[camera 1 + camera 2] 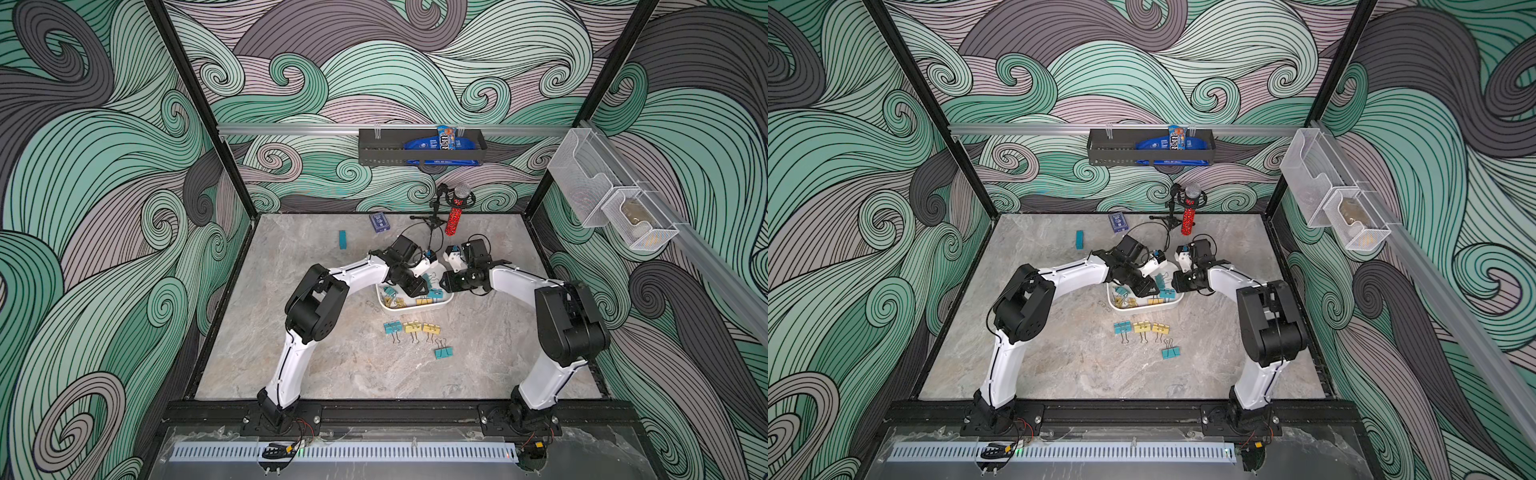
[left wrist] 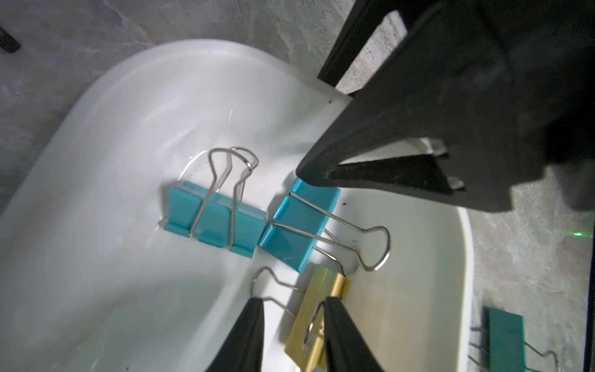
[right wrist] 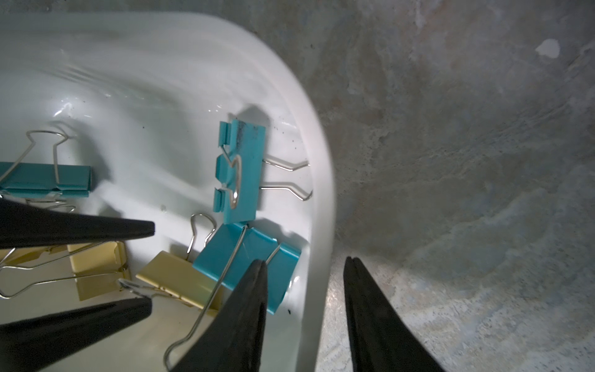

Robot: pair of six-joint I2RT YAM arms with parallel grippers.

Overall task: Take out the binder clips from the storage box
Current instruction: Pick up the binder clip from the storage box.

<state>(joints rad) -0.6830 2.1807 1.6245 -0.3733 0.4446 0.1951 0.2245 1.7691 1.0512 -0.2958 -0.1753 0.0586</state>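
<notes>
Marble-look tabletop (image 1: 332, 374). Left gripper (image 2: 293, 299), jaws apart, straddles yellow binder clip (image 2: 328, 283) handle inside storage box (image 2: 128, 128); right gripper (image 3: 306, 261) straddles box wall, clamping indeterminate.

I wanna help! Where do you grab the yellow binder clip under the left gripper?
Probably its wire handle, pinched from above: the yellow binder clip lies flat and wide on the storage box floor, while that thin loop sits between the fingers of the left gripper.
</notes>
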